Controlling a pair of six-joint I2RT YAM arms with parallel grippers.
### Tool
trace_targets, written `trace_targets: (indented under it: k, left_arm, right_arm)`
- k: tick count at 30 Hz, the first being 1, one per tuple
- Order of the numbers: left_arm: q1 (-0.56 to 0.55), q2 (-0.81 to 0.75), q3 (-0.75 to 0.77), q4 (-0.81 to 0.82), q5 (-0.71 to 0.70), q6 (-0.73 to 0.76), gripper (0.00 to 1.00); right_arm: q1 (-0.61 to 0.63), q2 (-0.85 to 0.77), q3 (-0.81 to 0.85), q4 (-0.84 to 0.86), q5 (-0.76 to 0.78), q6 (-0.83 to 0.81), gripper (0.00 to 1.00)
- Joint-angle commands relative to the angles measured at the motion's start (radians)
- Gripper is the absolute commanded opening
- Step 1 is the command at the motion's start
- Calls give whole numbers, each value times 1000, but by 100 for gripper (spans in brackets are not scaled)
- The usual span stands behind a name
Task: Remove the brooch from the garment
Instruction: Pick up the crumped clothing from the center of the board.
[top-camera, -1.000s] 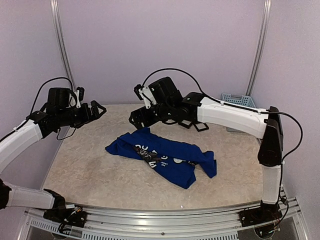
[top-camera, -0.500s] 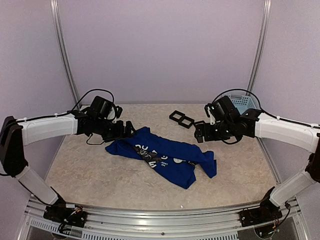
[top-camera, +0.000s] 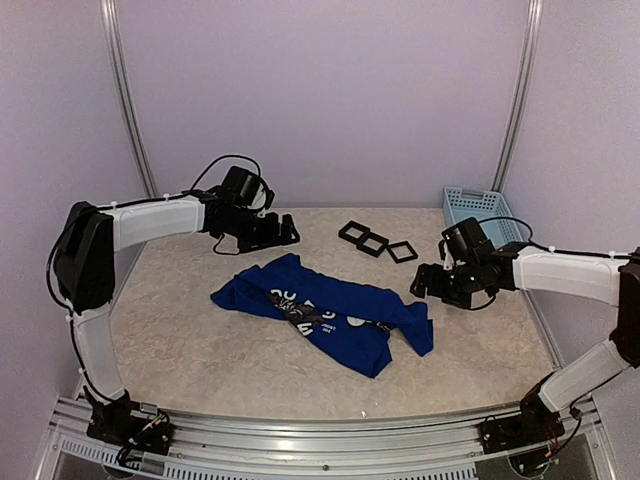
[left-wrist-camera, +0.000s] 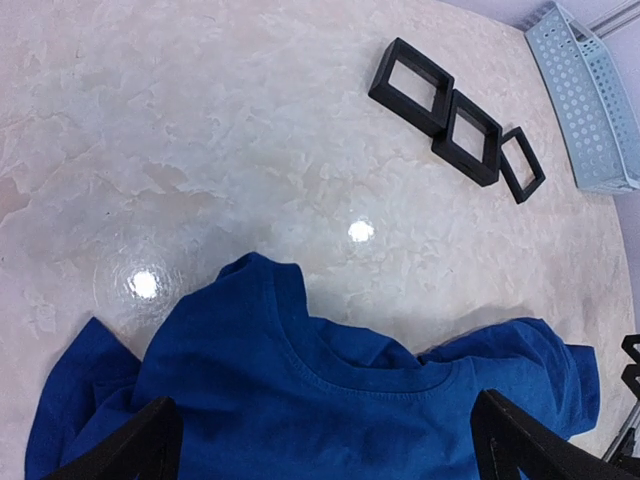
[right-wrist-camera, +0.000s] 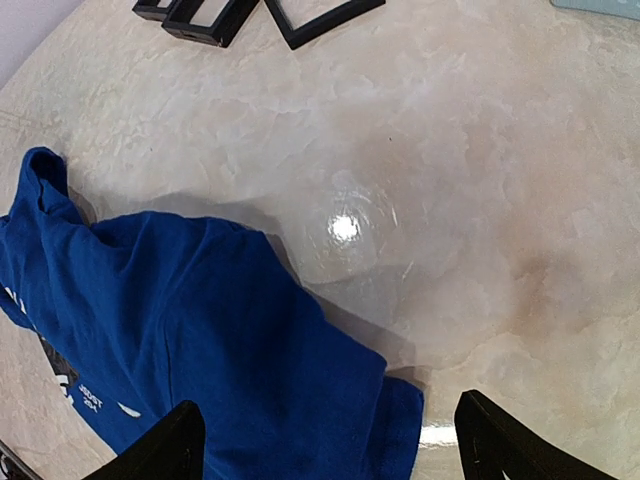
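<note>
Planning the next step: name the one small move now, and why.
Probably lower the left gripper onto the collar of the T-shirt to pin it: it and the right gripper hang open, off the cloth; the brooch isn't discernible.

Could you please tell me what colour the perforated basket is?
The basket is pale blue, clearest in the left wrist view.

2 white arms (top-camera: 150, 222), black joints (top-camera: 85, 262), cables (top-camera: 225, 165)

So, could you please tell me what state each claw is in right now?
Left claw: open, holding nothing.
Right claw: open, holding nothing.
</note>
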Motion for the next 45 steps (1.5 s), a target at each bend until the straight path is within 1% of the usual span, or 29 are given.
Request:
trace_targets:
  k: [1, 3, 8, 12, 17, 21, 23, 26, 28, 30, 32, 34, 36, 37, 39, 40, 44, 45]
  left_arm:
    - [7, 102, 45, -24, 2, 59, 99]
    - [5, 134, 70, -29, 1, 70, 99]
    - [-15, 214, 141, -38, -41, 108, 99]
    - [-31, 260, 183, -47, -36, 135, 99]
    - [-44, 306, 215, -87, -85, 165, 99]
    - [-44, 328, 215, -98, -82, 165, 99]
    - [-44, 337, 219, -103, -91, 161, 96]
    - [-45, 345, 225, -113, -96, 157, 87]
    - [-44, 347, 222, -115, -95, 152, 78]
    - [-44, 348, 219, -115, -95, 150, 69]
    - [-44, 346, 217, -115, -89, 153, 56]
    - [-44, 344, 219, -111, -79, 160, 40]
    - [-44, 339, 223, -111, -83, 160, 22]
    - [-44, 333, 222, -108, -91, 157, 15]
    - [-44, 305, 215, -100, -118, 149, 3]
    - [-44, 290, 209, -88, -121, 149, 0]
    - [-50, 168, 150, 16, -114, 196, 0]
    - [-52, 116, 133, 42, -121, 199, 0]
  right_arm:
    - [-10, 78, 89, 54, -58, -27, 90]
    - [-10, 138, 145, 30, -66, -47, 90]
    - [-9, 282, 252, 17, -140, -83, 84]
    - [-9, 346, 294, 13, -164, -82, 83]
    - [-3, 387, 307, 40, -223, -67, 81]
    - [9, 411, 311, 56, -245, -54, 72]
    - [15, 421, 310, 66, -249, -48, 68]
    - [24, 440, 311, 70, -253, -41, 64]
    - [28, 453, 312, 71, -255, -39, 61]
    - [34, 458, 312, 70, -252, -34, 53]
    - [41, 451, 308, 78, -239, -28, 42]
    - [47, 431, 301, 75, -202, -13, 23]
    - [48, 397, 294, 79, -168, -3, 6]
    - [48, 382, 294, 78, -151, -1, 0]
    - [48, 346, 296, 81, -118, -1, 0]
    - [48, 327, 298, 84, -96, -4, 0]
    - [49, 230, 331, 52, -21, -21, 0]
    - [50, 199, 334, 54, -4, -27, 0]
